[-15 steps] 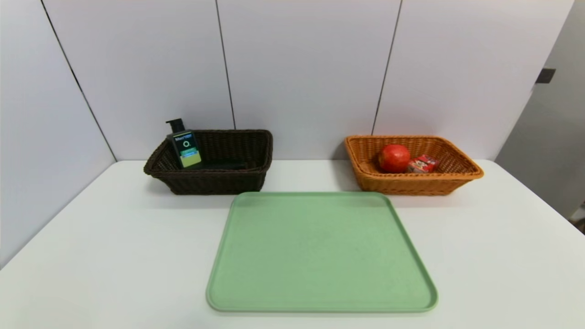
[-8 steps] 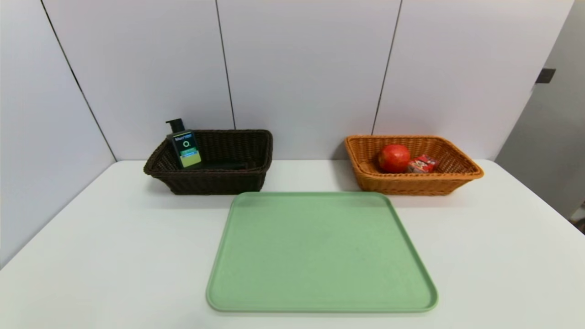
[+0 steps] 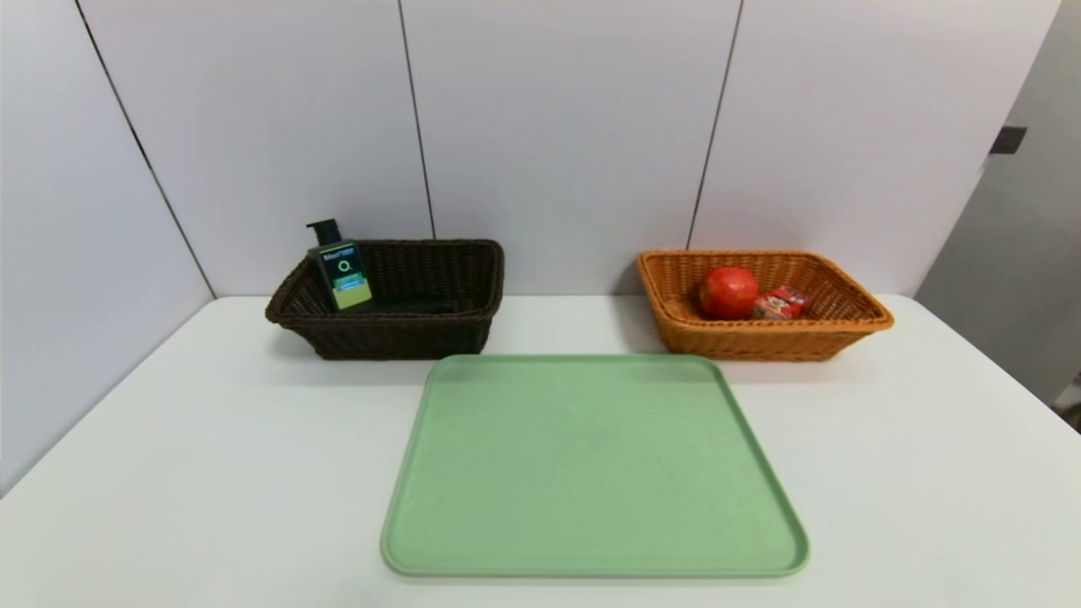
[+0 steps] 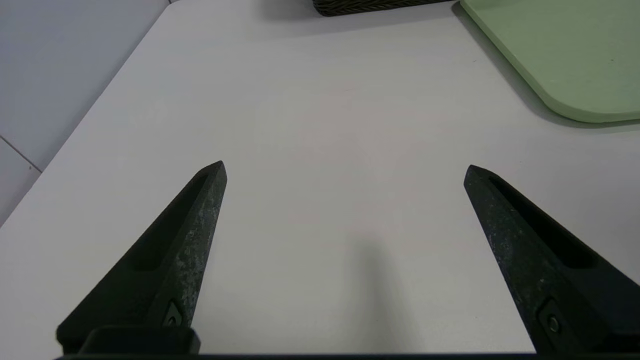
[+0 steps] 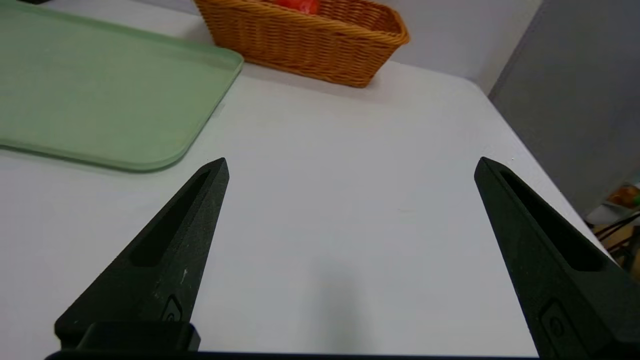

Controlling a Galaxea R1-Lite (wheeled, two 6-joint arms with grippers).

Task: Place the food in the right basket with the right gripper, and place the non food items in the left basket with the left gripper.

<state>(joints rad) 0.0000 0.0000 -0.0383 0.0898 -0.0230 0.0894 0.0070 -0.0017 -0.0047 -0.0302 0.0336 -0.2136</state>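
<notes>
Head view, left basket [image 3: 397, 333]: the dark basket stands at the far left of the counter [image 3: 211, 439], near the wall; the pump bottle [image 3: 342, 268] leans in its left corner, and a dark flat thing beside it may be the black pouch, I cannot tell. The duck is not visible, perhaps hidden by the near wall.
Head view, right basket [image 3: 764, 338]: the orange basket stands at the far right; the apple [image 3: 727, 292] and the drink carton [image 3: 781, 302] lie inside, touching each other.
Head view, tray [image 3: 591, 464]: the green tray lies bare in the middle, just in front of both baskets. In my judgement the sorting is finished, since nothing waits outside a basket.
Head view, arms: neither arm appears here, so both are kept low and near the robot.
Left wrist view, left tool [image 4: 345, 167]: the fingers are spread wide with nothing between them, over bare counter; the tray's rounded corner [image 4: 575, 60] and the foot of the left basket [image 4: 370, 5] are well apart from it.
Left wrist view, room: the counter's left edge and the wall are near, so free space is mostly toward the tray.
Right wrist view, right tool [image 5: 350, 162]: also spread wide and empty, over bare counter beside the tray edge [image 5: 150, 150].
Right wrist view, room: the right basket [image 5: 310, 45] stands well ahead; the counter's right edge is close, with a drop beyond it.
</notes>
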